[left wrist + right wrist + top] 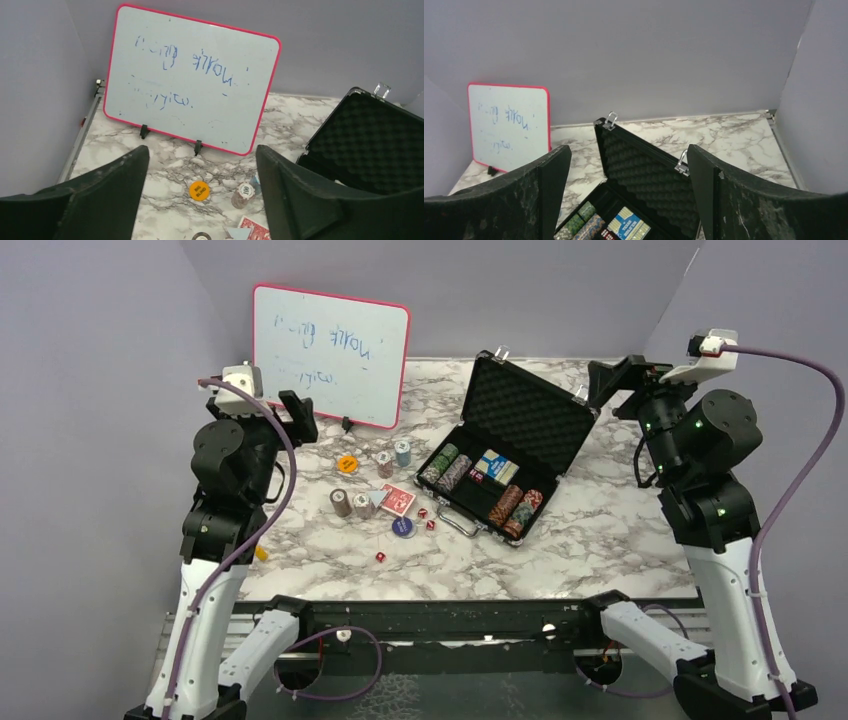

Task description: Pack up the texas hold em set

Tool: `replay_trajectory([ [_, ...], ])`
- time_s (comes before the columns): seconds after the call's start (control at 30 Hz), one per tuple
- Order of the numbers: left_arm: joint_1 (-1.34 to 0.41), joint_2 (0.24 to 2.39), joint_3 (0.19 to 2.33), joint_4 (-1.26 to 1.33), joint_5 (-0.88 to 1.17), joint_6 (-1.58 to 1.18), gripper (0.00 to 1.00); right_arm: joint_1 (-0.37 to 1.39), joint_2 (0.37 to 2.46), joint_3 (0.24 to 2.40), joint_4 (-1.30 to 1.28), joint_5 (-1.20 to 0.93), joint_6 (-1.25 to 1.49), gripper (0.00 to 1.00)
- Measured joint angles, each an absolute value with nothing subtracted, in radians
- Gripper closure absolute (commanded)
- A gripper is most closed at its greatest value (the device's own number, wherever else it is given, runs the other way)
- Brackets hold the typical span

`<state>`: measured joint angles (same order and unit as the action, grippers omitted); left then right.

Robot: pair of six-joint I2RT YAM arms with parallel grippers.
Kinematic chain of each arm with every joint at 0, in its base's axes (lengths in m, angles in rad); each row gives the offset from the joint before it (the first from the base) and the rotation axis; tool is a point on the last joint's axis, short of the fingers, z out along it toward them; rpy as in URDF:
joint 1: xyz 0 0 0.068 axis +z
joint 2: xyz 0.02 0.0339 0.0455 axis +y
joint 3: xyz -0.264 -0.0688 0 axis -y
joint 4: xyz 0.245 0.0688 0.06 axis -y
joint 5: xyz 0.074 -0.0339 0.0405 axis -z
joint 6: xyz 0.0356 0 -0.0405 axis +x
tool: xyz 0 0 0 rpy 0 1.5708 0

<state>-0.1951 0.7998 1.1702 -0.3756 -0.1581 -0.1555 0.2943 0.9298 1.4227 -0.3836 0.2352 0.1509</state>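
Observation:
The black case (470, 510) of the texas hold em set lies open mid-table, its foam lid (525, 410) tilted back. Striped chip rows (445, 468) and a blue card box (497, 467) sit inside. Loose on the marble to its left are chip stacks (341, 502), red-backed cards (397, 500), an orange button (347, 464), a blue button (403, 527) and tiny red dice (380, 557). My left gripper (300, 415) hangs open and empty, high above the orange button (199, 190). My right gripper (605, 380) is open and empty, raised in front of the lid (649, 170).
A pink-framed whiteboard (330, 352) stands propped at the back left, close to my left gripper. Grey walls close off the back and both sides. A small yellow piece (261, 553) lies by the left arm's base.

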Motion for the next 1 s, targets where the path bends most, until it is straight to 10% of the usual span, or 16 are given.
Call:
replay_trajectory([
  [0.5,-0.251,0.745,1.041,-0.216,0.142,-0.213,0.01,0.192,0.838,1.364,-0.489,-0.231,0.235,0.03],
  [1.0,-0.253,0.790,0.928,-0.207,0.216,-0.447,0.01,0.195,0.892,0.852,-0.260,-0.818,0.583,0.17],
])
